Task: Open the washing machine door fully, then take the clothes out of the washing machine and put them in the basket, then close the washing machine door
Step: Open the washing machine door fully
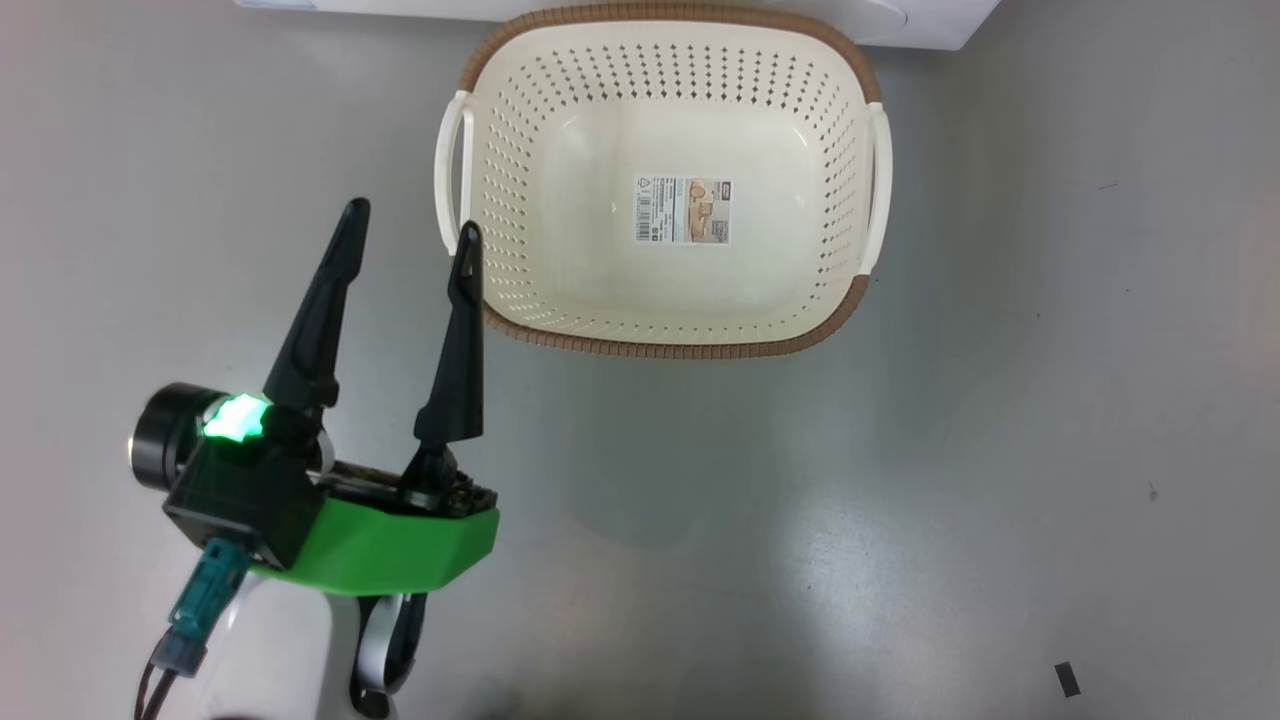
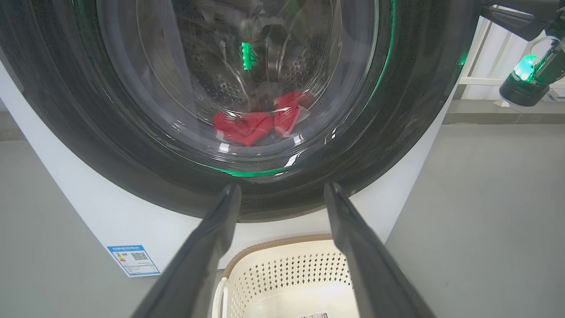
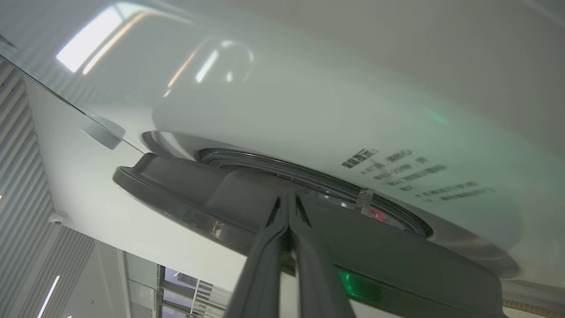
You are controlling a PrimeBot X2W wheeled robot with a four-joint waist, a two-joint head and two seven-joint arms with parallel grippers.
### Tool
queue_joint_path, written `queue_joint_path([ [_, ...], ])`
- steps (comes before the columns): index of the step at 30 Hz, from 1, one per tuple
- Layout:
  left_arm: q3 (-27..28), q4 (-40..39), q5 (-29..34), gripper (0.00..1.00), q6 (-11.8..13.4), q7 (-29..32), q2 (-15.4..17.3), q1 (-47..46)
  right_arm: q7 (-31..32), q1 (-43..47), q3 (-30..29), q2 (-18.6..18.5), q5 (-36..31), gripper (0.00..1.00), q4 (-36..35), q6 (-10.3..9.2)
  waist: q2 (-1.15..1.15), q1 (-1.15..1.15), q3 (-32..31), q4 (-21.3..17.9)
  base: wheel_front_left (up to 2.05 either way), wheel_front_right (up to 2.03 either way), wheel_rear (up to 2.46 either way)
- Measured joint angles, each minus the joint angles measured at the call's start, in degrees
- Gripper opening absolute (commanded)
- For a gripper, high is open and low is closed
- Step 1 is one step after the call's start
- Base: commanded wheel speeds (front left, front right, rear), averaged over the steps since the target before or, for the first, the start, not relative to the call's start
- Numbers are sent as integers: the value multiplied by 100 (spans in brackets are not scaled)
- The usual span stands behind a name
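The washing machine [image 2: 88,207] fills the left wrist view, its round black-rimmed door [image 2: 397,132] facing me. Through the glass the red clothes [image 2: 247,126] lie low in the steel drum. The cream basket [image 1: 680,345] stands on the floor right in front of the machine, holding just its paper label. My left gripper [image 1: 410,225] hangs open beside the basket's left handle, holding nothing. My right gripper [image 3: 288,198] is shut, its tips pressed into the edge of the door [image 3: 397,260], where a narrow gap shows the gasket rings behind.
Grey floor [image 1: 1000,450] spreads around the basket, with a small dark scrap [image 1: 1067,679] at the lower right. A blue sticker [image 2: 132,260] sits low on the machine's front. Printed labels [image 3: 415,176] mark the white panel near the door.
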Motion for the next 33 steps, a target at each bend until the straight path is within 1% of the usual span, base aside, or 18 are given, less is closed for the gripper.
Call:
queue_joint_path([
  [15, -162, -12, -8, 100, 57, 0, -4, -133, 414, -389, 12, 14, -112, 0, 274, 0, 0, 0, 247, 139, 0, 0, 0],
  [21, -201, -11, -57, 100, 96, 0, -7, -142, 669, -489, 85, 13, -156, 0, 304, 0, 0, 0, 314, 181, 0, 0, 0],
  [27, -202, 8, -67, 100, 101, 0, -7, -145, 923, -480, 145, 15, -156, 0, 282, -3, 0, 0, 276, 166, 0, 0, 0],
  [33, -203, 64, -69, 100, 101, 0, -8, -147, 1011, -400, 124, 43, -155, 0, 194, -27, 0, 0, 138, 137, 0, 0, 0],
])
